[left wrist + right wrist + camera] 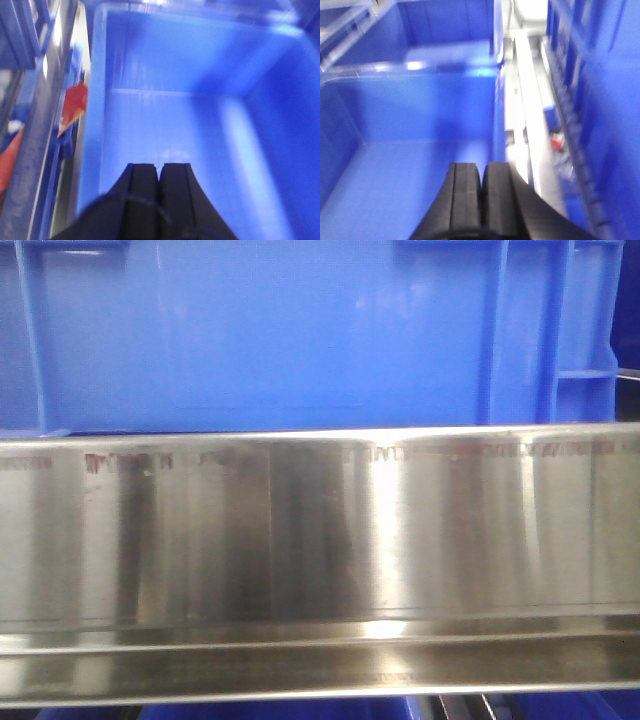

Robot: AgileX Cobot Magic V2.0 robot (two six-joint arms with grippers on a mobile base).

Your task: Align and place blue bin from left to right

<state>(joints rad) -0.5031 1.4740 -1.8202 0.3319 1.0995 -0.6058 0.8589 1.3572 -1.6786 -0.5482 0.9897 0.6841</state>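
Blue bin (270,335) sits behind steel rail (320,530), 12 o'clock; left gripper (159,172) and right gripper (483,175) both closed, empty; alignment progress unclear.

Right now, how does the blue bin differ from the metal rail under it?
The blue bin is matte blue plastic; the metal rail is shiny silver steel showing reflections. The bin has vertical ribs near its right corner; the rail is smooth, with a stepped lip below. Both stretch across the front view.
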